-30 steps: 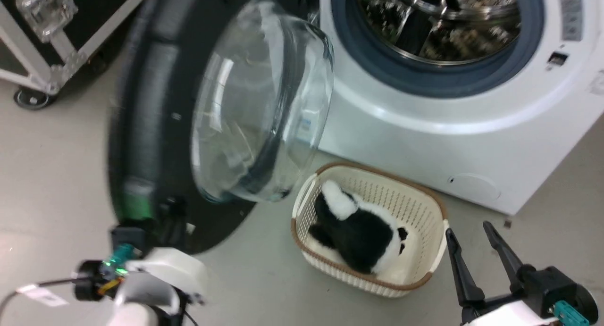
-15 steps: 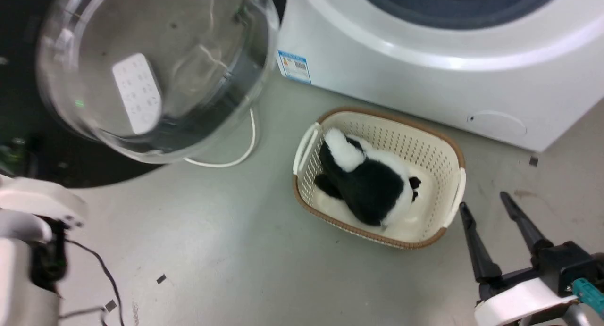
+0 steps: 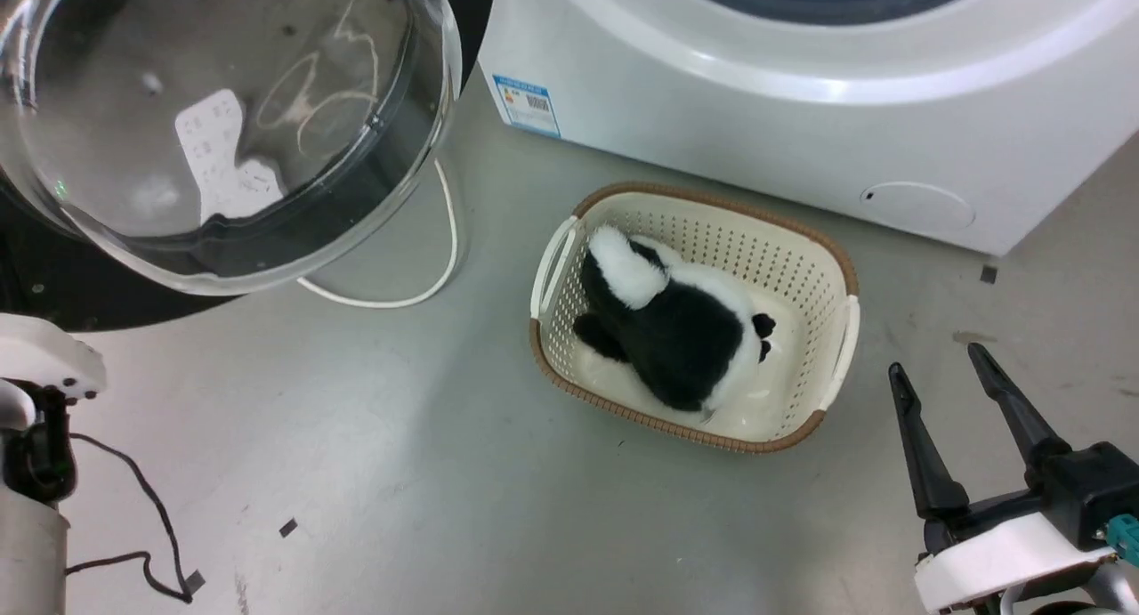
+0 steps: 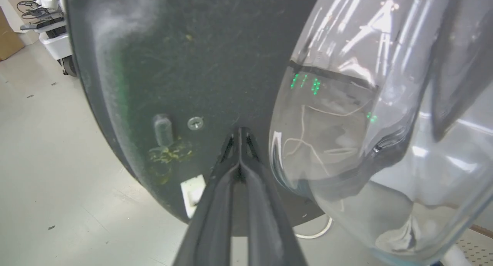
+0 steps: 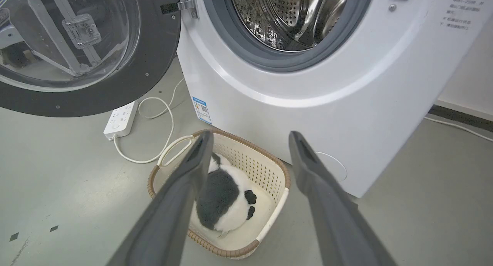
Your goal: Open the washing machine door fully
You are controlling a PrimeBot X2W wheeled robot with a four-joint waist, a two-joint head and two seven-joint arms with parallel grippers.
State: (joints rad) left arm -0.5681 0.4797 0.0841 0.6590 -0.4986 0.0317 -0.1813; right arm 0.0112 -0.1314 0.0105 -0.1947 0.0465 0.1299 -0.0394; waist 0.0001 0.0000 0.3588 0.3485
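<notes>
Washing machine door [image 5: 84,46]: swung clear of the opening on its hinge [image 5: 187,6]; in the right wrist view it stands left of the machine's front, black inner face and bulging glass bowl turned outward, hanging above the floor.
Left gripper [image 4: 239,132]: fingers pressed together with nothing between them; tips at the door's black inner face, just beside the bowl's edge; whether they touch it cannot be told.
Right gripper [image 3: 934,359]: fingers spread wide and empty; over the floor, near the basket's right side.
Washing machine [image 5: 308,104]: white front-loader; steel drum [image 5: 285,15] exposed inside a grey rubber ring [image 5: 246,56]; blue label [image 3: 527,103] low on the left of the front, round flap [image 3: 916,207] low on the right.
Floor [image 3: 400,473]: smooth pale grey, faintly glossy, scuffed; small dark squares [image 3: 287,528] lie on it.
Basket [image 3: 756,241]: cream, perforated, brown-rimmed; on the floor just in front of the machine; a black-and-white plush toy [image 3: 676,330] lies inside.
Power strip [image 5: 120,119]: white, on the floor below the door; its white cable [image 3: 383,303] loops toward the basket.
Room: a black case [image 5: 77,31] with metal edging seen through the glass; dark skirting [image 5: 462,119] along the wall at right.
</notes>
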